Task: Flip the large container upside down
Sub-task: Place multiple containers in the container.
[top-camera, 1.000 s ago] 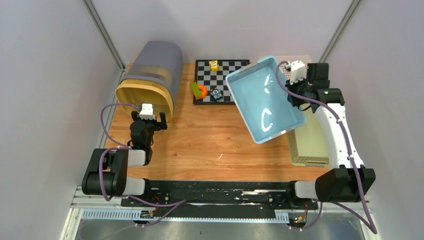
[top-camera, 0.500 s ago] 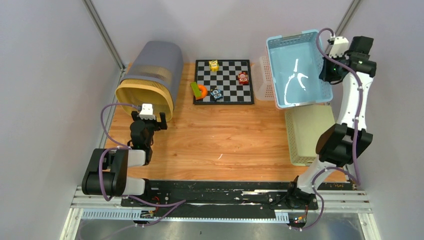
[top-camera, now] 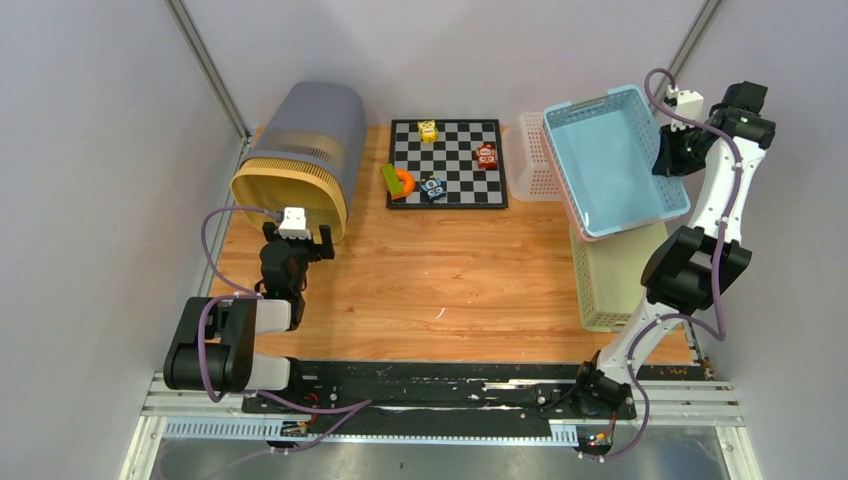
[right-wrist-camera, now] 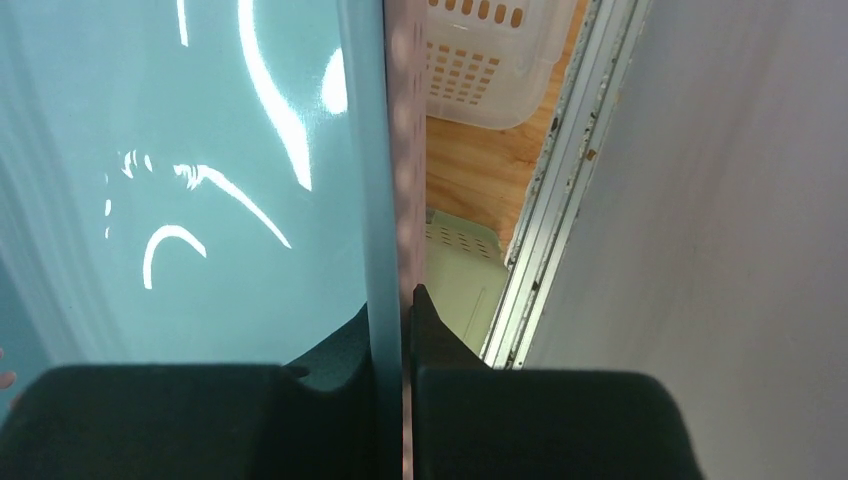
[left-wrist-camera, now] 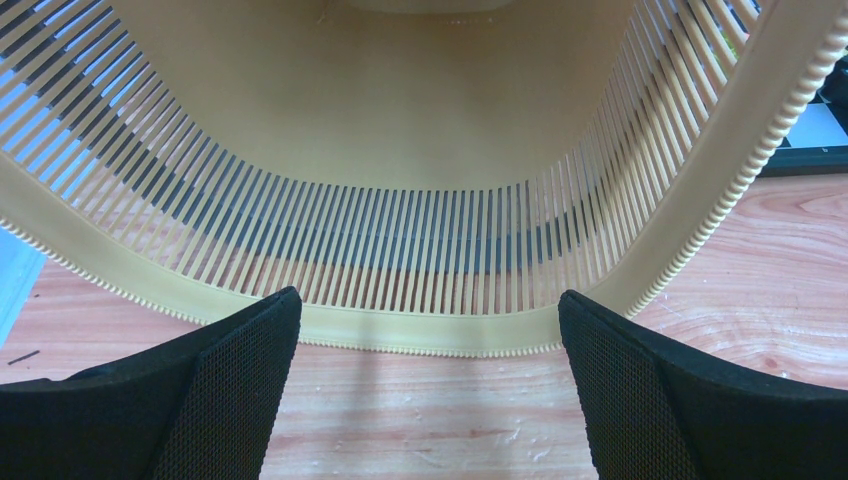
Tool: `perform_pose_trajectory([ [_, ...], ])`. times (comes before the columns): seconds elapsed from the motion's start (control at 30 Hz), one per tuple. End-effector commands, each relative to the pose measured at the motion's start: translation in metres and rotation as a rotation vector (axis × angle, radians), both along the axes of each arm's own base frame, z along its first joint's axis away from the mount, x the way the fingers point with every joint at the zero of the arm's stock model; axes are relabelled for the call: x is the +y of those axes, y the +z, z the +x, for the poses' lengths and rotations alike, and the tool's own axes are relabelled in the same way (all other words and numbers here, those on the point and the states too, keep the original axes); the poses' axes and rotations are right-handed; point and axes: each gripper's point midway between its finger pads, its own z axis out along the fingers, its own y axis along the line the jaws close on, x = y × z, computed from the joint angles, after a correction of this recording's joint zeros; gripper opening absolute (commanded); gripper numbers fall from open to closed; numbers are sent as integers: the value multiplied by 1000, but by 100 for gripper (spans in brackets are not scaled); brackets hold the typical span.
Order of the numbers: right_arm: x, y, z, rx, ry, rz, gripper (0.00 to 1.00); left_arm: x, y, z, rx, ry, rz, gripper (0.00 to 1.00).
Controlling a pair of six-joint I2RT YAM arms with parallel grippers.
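The right gripper (top-camera: 668, 158) is clenching the long wall of the large container (top-camera: 612, 160), the blue basket, and holding it in the air at the right rear of the surface (top-camera: 440, 265). It is hanging tilted, open side toward the overhead camera, above the green basket (top-camera: 615, 275) and just beside the white basket (top-camera: 530, 160). From the wrist view, the gripper (right-wrist-camera: 390, 310) is pinching right at the rim, blue wall (right-wrist-camera: 200, 200) on one side and a pinkish perforated skin on the other. An edge grip like that is likely giving the wrist room to roll it over. It is being carried high, probably to clear the baskets underneath.

Over on the left, the left gripper (top-camera: 297, 238) is sitting released, fingers spread wide at the mouth of the slatted hamper (top-camera: 300, 150) lying on its side, holding nothing (left-wrist-camera: 428, 300).

Compared with a second ago, the container is swinging away from the middle: it was covering a corner of the chessboard (top-camera: 448, 160), and now the whole board is showing. The right arm is folding up taller against the right wall. The left arm is not budging.
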Motion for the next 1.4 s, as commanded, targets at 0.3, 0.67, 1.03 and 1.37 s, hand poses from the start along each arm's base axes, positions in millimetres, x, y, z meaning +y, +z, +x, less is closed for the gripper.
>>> perform_pose_trajectory([
  [0.3, -22, -34, -1, 55, 36, 76, 2, 2, 1, 0, -9, 12, 14, 100],
  [0.67, -36, -50, -3, 87, 23, 66, 23, 2, 1, 0, -10, 13, 15, 100],
  [1.03, -42, -30, -3, 46, -5, 12, 52, 2, 1, 0, -9, 13, 15, 100],
  [1.37, -21, 67, -23, -175, -24, -64, 67, 2, 1, 0, -9, 13, 15, 100],
])
